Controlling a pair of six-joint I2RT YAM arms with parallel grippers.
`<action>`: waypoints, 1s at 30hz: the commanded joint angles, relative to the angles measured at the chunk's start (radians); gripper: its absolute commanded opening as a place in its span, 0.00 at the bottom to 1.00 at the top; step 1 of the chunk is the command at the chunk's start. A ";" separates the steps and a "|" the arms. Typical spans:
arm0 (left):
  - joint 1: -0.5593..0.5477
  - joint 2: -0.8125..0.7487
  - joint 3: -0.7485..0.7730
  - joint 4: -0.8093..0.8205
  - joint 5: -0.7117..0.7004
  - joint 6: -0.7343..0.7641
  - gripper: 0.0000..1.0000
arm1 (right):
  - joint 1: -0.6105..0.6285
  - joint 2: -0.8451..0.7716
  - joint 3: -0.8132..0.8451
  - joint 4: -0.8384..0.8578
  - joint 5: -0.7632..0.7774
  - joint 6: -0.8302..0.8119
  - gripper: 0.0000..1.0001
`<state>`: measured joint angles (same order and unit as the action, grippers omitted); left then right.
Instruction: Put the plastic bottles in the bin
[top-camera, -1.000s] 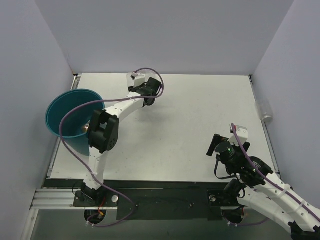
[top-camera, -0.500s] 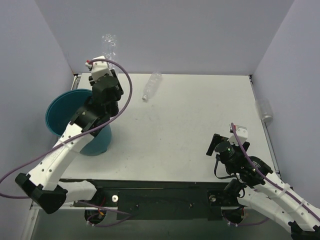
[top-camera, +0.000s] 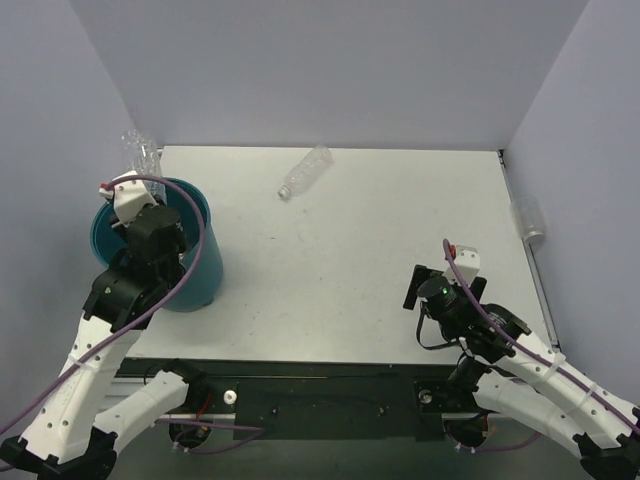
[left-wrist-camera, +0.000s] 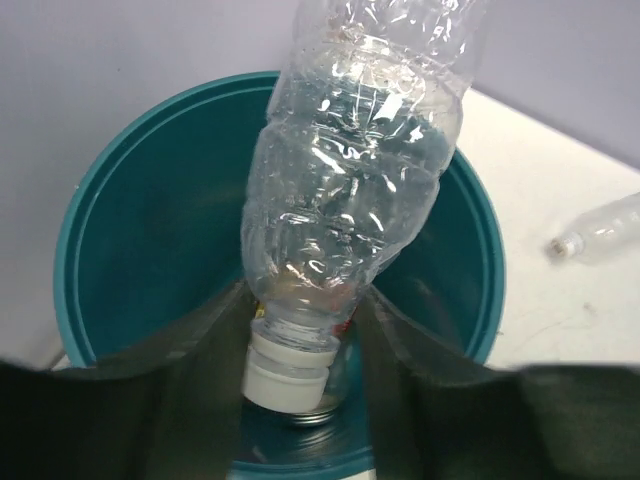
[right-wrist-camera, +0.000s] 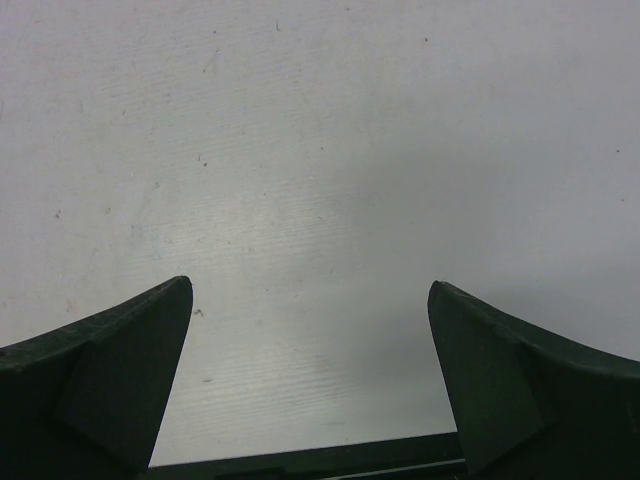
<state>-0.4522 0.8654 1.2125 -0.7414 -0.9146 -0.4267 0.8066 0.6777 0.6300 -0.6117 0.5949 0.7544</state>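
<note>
- Grip: the left gripper (left-wrist-camera: 300, 315) is clamped on the neck of a clear, crumpled plastic bottle (left-wrist-camera: 355, 180). The white screw cap (left-wrist-camera: 288, 378) sits nearest the wrist and the body sticks out past the fingers.
- Place: that bottle hangs over the mouth of the round teal-blue plastic bin (left-wrist-camera: 130, 230), which stands at the table's left edge. Seen from above, its body reaches past the bin's far rim toward the back wall.
- Others: a second clear plastic bottle (top-camera: 305, 171) lies on its side on the white table (top-camera: 380, 220) near the back edge, well apart from the bin. A third clear bottle (top-camera: 528, 220) lies past the table's right edge, by the right wall.
- Right gripper (right-wrist-camera: 310, 290): jaws wide apart with nothing between them, over bare table at the front right.
- Handling: the bottles look empty, so probably very light. The thin, dented walls will likely buckle and may slip under a squeeze.
- Hold: the neck just below the cap is the stiff part and the surest place to grip.
- Risk: with the body overhanging the rim, a release here might tip the bottle outside the bin. Moving it nearer the bin's centre first seems wise.
- Change: a second ago the left arm was stretched to the back middle of the table. Half a second ago it held the bottle raised before the back wall, and now it is over the bin.
- The lying bottle has turned slightly. The right arm has shifted a little leftward, its jaws unchanged.
</note>
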 joint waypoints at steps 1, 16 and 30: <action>0.026 0.033 -0.024 -0.050 -0.017 -0.038 0.74 | 0.011 0.019 0.028 0.027 0.002 -0.017 0.98; -0.212 0.437 0.298 0.129 0.085 0.244 0.89 | 0.014 -0.030 0.020 0.006 0.006 0.025 0.97; -0.181 1.292 0.893 0.059 0.309 0.404 0.91 | 0.034 -0.040 0.100 -0.060 0.074 0.046 0.97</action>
<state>-0.6693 2.0254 1.9312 -0.6449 -0.6991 -0.0875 0.8284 0.6392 0.6796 -0.6170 0.6102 0.7856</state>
